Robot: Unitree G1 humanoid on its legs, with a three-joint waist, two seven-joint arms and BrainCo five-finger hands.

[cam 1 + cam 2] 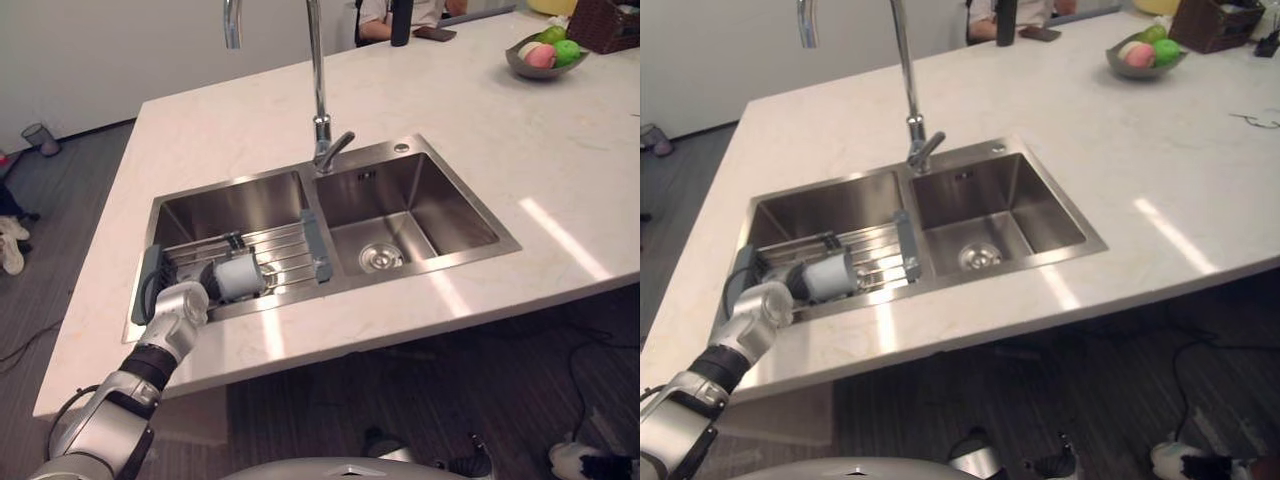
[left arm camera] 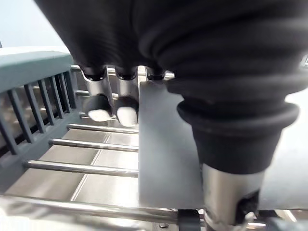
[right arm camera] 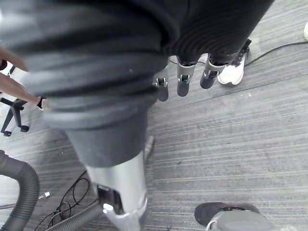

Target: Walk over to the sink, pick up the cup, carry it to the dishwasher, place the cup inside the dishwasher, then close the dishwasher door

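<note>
A pale grey cup [image 1: 240, 277] lies on its side on the wire dish rack [image 1: 290, 248] in the left basin of the steel sink [image 1: 480, 215]. My left hand [image 1: 180, 310] reaches over the counter edge to the cup's near end. In the left wrist view the cup's grey wall [image 2: 168, 159] sits between my curled fingers [image 2: 127, 114] and the thumb [image 2: 231, 192]. My right hand [image 3: 184, 77] hangs over the grey floor with its fingers relaxed and nothing in them.
A tall faucet [image 1: 320, 110] rises behind the divider between the two basins. The white counter [image 1: 540, 170] carries a fruit bowl [image 1: 545, 55], a dark basket [image 1: 610, 25] and a black bottle [image 1: 401, 25] at the far side, where a person [image 1: 380, 15] sits.
</note>
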